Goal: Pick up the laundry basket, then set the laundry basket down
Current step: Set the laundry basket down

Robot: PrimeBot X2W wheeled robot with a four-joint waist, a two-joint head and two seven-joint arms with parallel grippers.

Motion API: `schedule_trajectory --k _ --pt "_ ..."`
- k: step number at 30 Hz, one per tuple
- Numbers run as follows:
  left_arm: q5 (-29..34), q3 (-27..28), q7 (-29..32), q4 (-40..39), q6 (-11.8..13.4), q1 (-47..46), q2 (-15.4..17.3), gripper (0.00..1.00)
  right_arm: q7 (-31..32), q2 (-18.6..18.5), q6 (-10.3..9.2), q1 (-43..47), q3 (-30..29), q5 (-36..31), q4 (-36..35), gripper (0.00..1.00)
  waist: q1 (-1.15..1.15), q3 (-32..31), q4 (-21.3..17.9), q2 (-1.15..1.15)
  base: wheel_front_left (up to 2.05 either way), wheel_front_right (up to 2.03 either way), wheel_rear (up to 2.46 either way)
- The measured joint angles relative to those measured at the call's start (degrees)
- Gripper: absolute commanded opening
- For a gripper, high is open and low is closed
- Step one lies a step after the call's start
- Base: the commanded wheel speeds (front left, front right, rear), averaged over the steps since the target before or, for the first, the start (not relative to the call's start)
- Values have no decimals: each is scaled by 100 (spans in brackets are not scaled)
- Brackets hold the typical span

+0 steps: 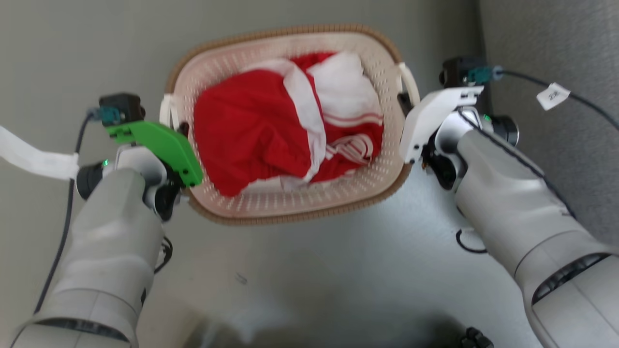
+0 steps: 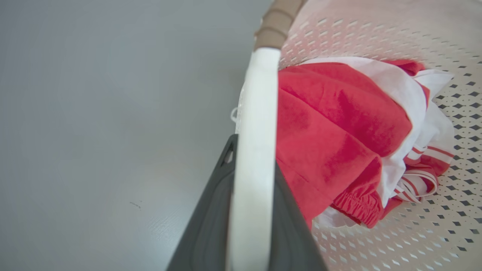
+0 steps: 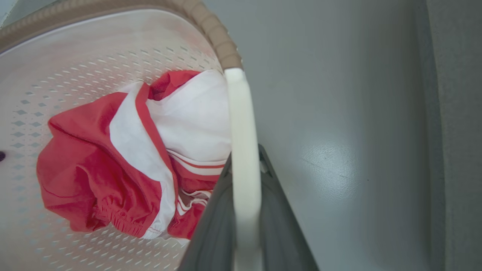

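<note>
The laundry basket (image 1: 290, 202), cream-white and perforated with a brown woven rim, sits in the upper middle of the head view over a grey floor. Red and white clothes (image 1: 271, 130) lie crumpled inside it. My left gripper (image 1: 180, 129), under a green housing, is shut on the basket's left white handle (image 2: 256, 143), with a dark finger (image 2: 211, 226) on each side of it. My right gripper (image 1: 404, 102), under a white housing, is shut on the right white handle (image 3: 244, 150), dark fingers (image 3: 280, 226) flanking it. I cannot tell whether the basket touches the floor.
A grey textured wall or panel (image 1: 556, 43) rises close to the right arm. A black cable with a white tag (image 1: 552, 95) runs from the right wrist. A white strap (image 1: 34, 159) hangs at the left. A small dark object (image 1: 476, 338) lies at the bottom edge.
</note>
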Motion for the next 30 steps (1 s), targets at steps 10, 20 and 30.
schedule_trajectory --k 10,20,30 --pt "3 -3 -102 -12 -1 -342 10 0 -166 -59 -3 -350 -21 -23 -5 0 0 615 25 0 0 0 0" --pt "63 -25 -202 13 -11 -641 15 0 -315 -79 -44 -656 -44 -55 13 0 -1 1125 37 0 0 0 0" --pt "63 -30 -252 104 -85 -829 4 0 -423 -90 -49 -849 -87 -55 93 0 -1 1528 48 0 0 0 0"
